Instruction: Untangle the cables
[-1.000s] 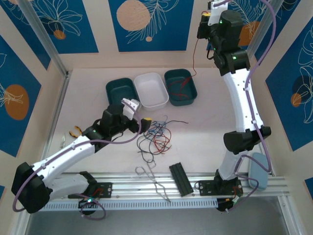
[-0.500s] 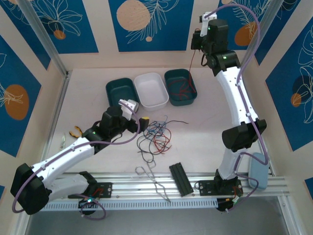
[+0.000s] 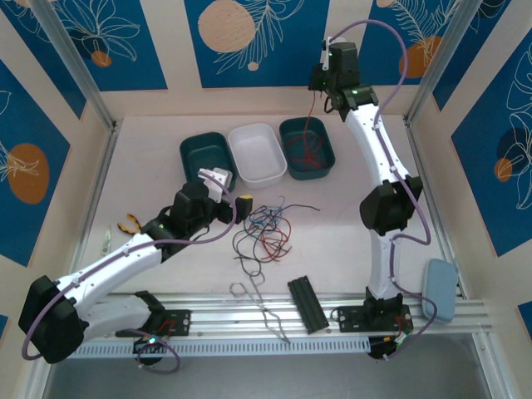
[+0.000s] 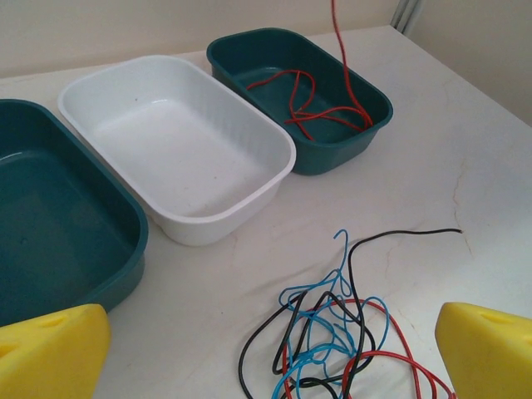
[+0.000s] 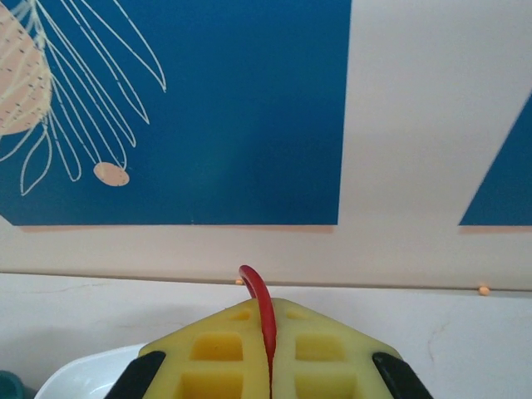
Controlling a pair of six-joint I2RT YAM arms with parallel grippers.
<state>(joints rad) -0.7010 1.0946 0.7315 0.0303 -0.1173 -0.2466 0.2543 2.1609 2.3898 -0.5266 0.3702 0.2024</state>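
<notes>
- We found the right tool (image 5: 268, 322) clamped on a thin red cable (image 5: 254, 284), held high above the right-hand dark-green plastic tray (image 3: 328, 164). The strand hung down into that tray.
- The left tool (image 3: 234, 193) stood with its fingers apart, just beside a loose tangle of red, blue and black cables (image 3: 264, 229) lying on the pale bench (image 3: 349, 224).

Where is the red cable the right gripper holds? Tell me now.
In the top view, at the back right of centre: pinched in the shut right gripper, the red cable hangs down into the rightmost teal tray, next to the white tray.
</notes>
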